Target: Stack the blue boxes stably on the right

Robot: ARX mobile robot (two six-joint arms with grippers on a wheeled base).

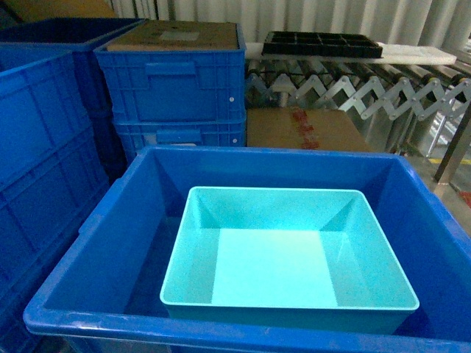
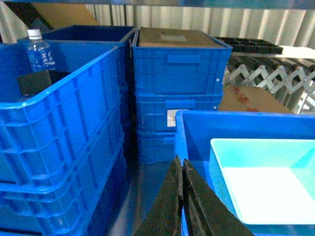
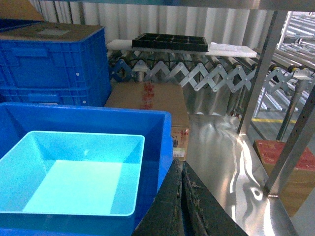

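The left gripper (image 2: pixel 182 169) has its jaws pressed together on nothing, and so does the right gripper (image 3: pixel 180 172). Neither appears in the head view. The light-turquoise tub (image 1: pixel 288 254), smooth with tapered walls and a rolled rim, sits inside the royal-blue tub (image 1: pixel 110 213), toward 3 o'clock of its floor. The big tub's near rim is in view at 6 o'clock. Ribbed dark-blue crates (image 1: pixel 173 92) stand at 11 o'clock.

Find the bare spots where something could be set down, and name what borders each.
Bare: the light-turquoise tub's floor; the strip between it and the royal-blue tub's left wall; the shiny floor right of the cardboard box. Crowded: the ribbed crates on the left.
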